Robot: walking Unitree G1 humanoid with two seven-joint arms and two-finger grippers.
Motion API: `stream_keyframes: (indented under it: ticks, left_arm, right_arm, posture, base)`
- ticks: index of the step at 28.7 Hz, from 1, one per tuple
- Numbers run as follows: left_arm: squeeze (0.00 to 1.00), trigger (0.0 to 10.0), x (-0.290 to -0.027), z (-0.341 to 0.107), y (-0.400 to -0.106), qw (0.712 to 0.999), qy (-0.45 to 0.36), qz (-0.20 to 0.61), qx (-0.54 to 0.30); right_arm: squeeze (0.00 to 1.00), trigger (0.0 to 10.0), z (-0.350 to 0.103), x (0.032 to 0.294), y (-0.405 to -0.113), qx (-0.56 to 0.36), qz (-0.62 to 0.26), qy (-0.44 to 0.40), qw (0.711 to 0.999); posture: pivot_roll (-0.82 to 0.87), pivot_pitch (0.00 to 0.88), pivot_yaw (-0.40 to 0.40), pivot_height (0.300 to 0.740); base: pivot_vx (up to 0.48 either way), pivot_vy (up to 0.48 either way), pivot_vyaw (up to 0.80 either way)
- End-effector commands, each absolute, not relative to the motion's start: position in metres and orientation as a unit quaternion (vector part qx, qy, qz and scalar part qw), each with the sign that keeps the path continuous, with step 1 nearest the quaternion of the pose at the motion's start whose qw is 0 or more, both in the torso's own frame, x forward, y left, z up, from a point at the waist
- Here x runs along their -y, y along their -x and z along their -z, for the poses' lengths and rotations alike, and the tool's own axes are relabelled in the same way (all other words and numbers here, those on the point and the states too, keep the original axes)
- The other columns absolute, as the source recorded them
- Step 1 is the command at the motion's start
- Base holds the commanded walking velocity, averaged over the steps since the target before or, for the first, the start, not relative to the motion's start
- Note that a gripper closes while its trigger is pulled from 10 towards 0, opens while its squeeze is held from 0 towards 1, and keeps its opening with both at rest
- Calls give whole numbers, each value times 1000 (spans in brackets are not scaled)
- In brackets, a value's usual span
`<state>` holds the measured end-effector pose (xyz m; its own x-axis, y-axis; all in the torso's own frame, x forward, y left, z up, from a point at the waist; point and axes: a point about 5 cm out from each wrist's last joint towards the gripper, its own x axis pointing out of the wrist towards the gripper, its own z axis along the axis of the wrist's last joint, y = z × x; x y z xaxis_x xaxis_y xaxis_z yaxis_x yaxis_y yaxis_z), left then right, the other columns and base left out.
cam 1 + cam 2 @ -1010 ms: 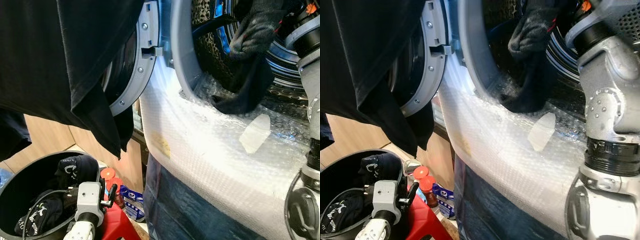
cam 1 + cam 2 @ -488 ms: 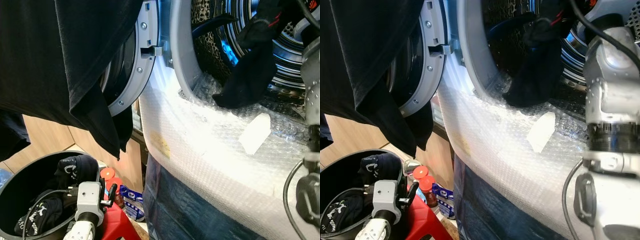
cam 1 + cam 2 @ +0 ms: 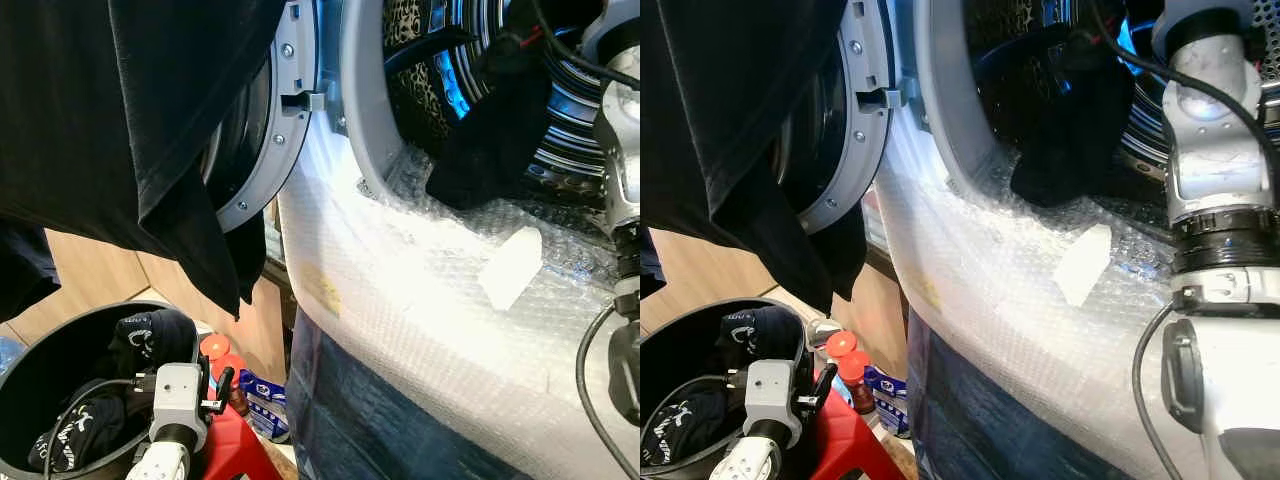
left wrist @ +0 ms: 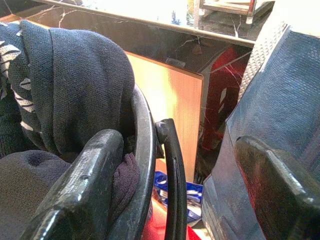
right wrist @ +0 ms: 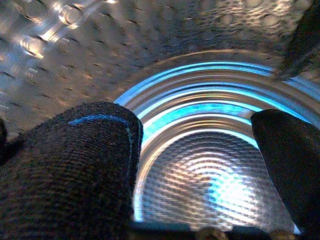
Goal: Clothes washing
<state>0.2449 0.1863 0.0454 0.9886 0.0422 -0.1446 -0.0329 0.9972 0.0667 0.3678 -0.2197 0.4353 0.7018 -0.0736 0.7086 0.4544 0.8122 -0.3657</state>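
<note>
The loading step is in progress: the right gripper (image 5: 200, 150) is reaching inside the perforated steel drum (image 5: 210, 185), its fingers apart, a dark knitted garment (image 3: 490, 140) draping over one finger and trailing across the bubble-wrapped door sill (image 3: 420, 280). The left gripper (image 4: 170, 200) is hanging open beside the round black laundry basket (image 3: 40, 360). The next move calls for shaking the garment off inside the drum.

Right arm (image 3: 1210, 150) reaches forward; left fingers (image 4: 80, 185) seemingly spread.
</note>
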Motion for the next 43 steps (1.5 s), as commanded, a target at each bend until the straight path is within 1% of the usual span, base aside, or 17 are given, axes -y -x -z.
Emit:
stream_keyframes:
  ticks: [1,4,6,9,10,11,15,17,18,19,26,30,34,35,39,42,43]
  left_arm:
    - [0,10000,-182,-38,-241,995,-30,-4,-90]
    - [0,10000,-181,-37,-242,995,-30,0,-91]
    - [0,10000,-179,-39,-245,996,-29,6,-88]
    - [0,10000,-177,-40,-246,996,-28,9,-88]
    - [0,10000,-177,-40,-246,996,-27,10,-88]
    - [0,10000,-177,-40,-246,996,-27,10,-88]
    - [0,10000,-177,-39,-246,996,-27,11,-89]
    - [0,10000,-176,-39,-245,996,-26,12,-89]
    - [0,10000,-175,-38,-244,995,-24,17,-92]
    - [0,10000,-174,-37,-243,995,-22,19,-94]
    - [0,10000,-172,-35,-242,995,-20,25,-96]
    - [0,10000,-172,-35,-243,994,-22,33,-98]
    - [0,10000,-172,-34,-243,994,-22,38,-100]
    - [0,10000,-172,-34,-243,994,-22,38,-101]
    - [0,10000,-172,-32,-243,993,-21,41,-104]
    - [0,10000,-171,-32,-243,993,-20,44,-106]
    - [0,10000,-171,-32,-244,993,-20,44,-106]
  right_arm:
    - [0,10000,-444,230,-362,366,194,304,858]
    - [0,10000,-444,235,-360,365,211,322,848]
    - [0,10000,-445,242,-357,360,244,376,818]
    - [0,10000,-445,247,-356,354,267,405,799]
    - [0,10000,-447,244,-355,362,262,422,789]
    - [0,10000,-447,244,-355,362,262,422,789]
    - [0,10000,-443,229,-354,376,234,478,758]
    - [0,10000,-441,226,-355,378,225,481,758]
    - [0,10000,-436,219,-355,377,202,505,750]
    - [0,10000,-433,217,-356,373,192,513,749]
    - [0,10000,-426,220,-352,344,163,525,761]
    - [0,10000,-408,220,-355,283,86,568,768]
    - [0,10000,-394,219,-354,249,42,596,763]
    - [0,10000,-391,220,-354,233,33,597,767]
    - [0,10000,-394,218,-347,233,1,565,791]
    - [0,10000,-398,207,-340,245,-43,451,857]
    - [0,10000,-398,204,-339,245,-52,436,864]
  posture:
    - [134,0,-5,740]
    - [134,0,-5,740]
    - [121,0,2,740]
    - [116,0,2,740]
    - [115,0,2,740]
    - [115,0,2,740]
    - [114,0,-1,740]
    - [116,0,-2,740]
    - [116,0,-5,740]
    - [118,0,-7,740]
    - [111,0,-8,740]
    - [94,0,-2,740]
    - [94,0,-2,740]
    - [94,0,-2,740]
    - [69,0,-2,740]
    - [62,0,-5,740]
    - [60,0,-6,740]
  base:
    - [0,0,0]
    - [0,0,0]
    - [0,0,0]
    - [0,0,0]
    - [0,0,0]
    - [0,0,0]
    - [0,0,0]
    - [0,0,0]
    - [0,0,0]
    - [0,0,0]
    - [0,0,0]
    - [0,0,0]
    - [0,0,0]
    - [0,0,0]
    - [0,0,0]
    - [0,0,0]
    - [0,0,0]
